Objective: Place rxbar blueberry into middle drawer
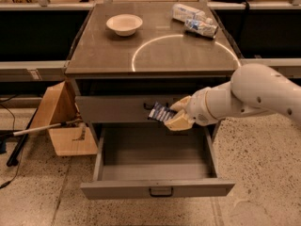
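The rxbar blueberry (160,112), a small dark blue bar with pale print, is held in my gripper (173,116), whose cream fingers are shut on its right end. The bar hangs in front of the closed upper drawer's front, just above the back of the middle drawer (157,189). That drawer is pulled wide open, a grey tray with nothing in it and a small loop handle at its front centre. My white arm reaches in from the right.
On the cabinet top stand a white bowl (124,24) and two clear crinkled plastic bottles (195,20). An open cardboard box (63,121) and a pole lie on the floor to the left. The closed upper drawer (113,108) has a dark handle behind the bar.
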